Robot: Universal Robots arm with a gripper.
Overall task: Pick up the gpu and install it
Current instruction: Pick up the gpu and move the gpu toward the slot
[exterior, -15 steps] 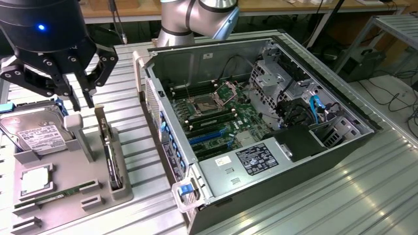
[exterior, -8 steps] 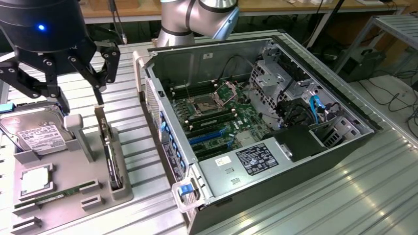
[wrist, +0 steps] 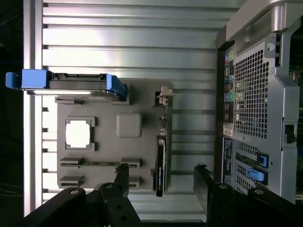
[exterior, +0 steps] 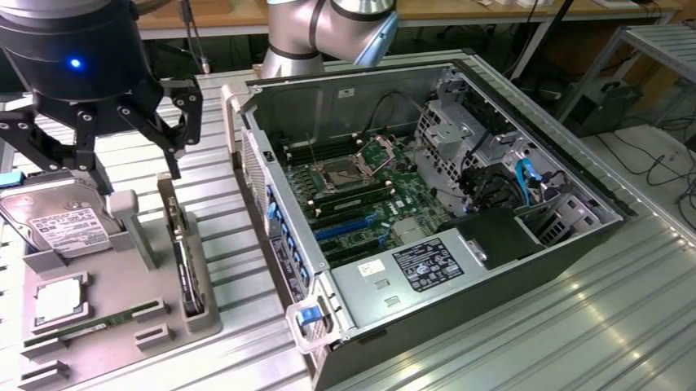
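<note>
The gripper [exterior: 136, 167] hangs above the grey holder [exterior: 120, 269] with its two fingers [wrist: 122, 182] spread wide and nothing caught between them. Directly beneath it stands the gpu [wrist: 161, 161], set on its long edge in a narrow slot of the holder. From the wrist view the card runs down the middle of the gap, with one finger off each flat face and neither touching it. Standing the card on edge seems meant for just this, since it offers both thin faces to a pinch from above, and the wide spread leaves room on each side. Its pale bracket [wrist: 164, 92] is at the end farther from the fingers, so the dark board is the part nearest them. Off to one finger's side, each in its own recess of the holder, are the hard drive [exterior: 55, 216] propped at a slant, the square chip [exterior: 60, 297] and the slim memory stick [exterior: 103, 322]. That spacing likely keeps them clear of a grab at the card. On the other finger's side, just beside the holder, the computer case [exterior: 315, 114] lies on its side on the ribbed metal table [exterior: 544, 326]. Its cover is off, so the board inside faces upward. The card is not yet lifted from its slot.
</note>
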